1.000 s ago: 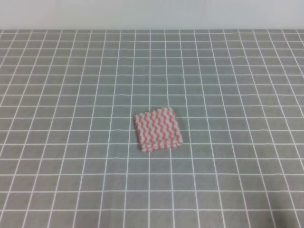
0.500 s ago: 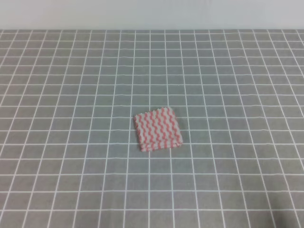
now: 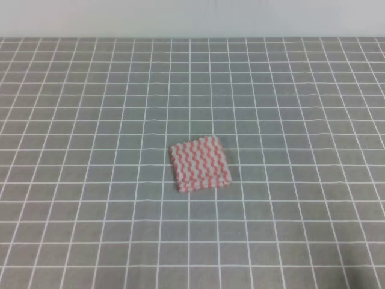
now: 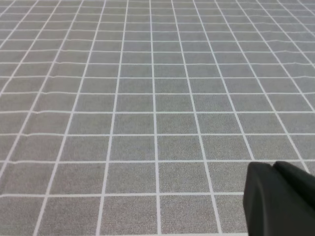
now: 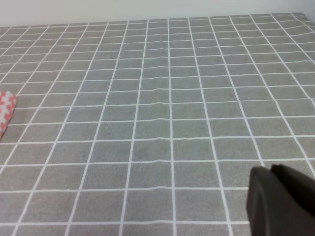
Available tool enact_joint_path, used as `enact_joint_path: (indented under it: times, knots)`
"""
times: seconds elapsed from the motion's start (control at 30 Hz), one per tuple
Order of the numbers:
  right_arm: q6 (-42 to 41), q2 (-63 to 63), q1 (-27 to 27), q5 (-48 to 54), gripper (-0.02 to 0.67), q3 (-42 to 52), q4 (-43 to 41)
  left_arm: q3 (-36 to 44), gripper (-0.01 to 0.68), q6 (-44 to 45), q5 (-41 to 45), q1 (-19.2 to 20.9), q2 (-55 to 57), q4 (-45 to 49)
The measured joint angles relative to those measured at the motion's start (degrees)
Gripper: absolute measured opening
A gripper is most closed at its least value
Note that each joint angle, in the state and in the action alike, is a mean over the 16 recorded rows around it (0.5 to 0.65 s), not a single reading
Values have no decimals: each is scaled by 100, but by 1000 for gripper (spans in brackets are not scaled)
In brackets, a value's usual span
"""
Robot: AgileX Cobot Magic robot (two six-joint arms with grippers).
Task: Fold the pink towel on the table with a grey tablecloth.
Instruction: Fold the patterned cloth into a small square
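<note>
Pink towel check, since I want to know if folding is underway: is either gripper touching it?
Apart. In the exterior high view the pink towel lies alone on the grey tablecloth, no gripper anywhere near; the right wrist view shows only its corner at the left edge.

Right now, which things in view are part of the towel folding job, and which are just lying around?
Part of the job:
- pink towel, lying as a small folded square
- table with a grey tablecloth under it
- left end effector and right end effector, both away from the towel

Lying about:
- nothing else visible
</note>
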Motion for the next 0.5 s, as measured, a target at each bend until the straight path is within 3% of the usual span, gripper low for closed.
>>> enact_joint_path:
  times: [0.5]
  knots:
    - [0, 16, -1, 0, -17, -12, 2, -23, -3, -2, 28, 0, 13, -2]
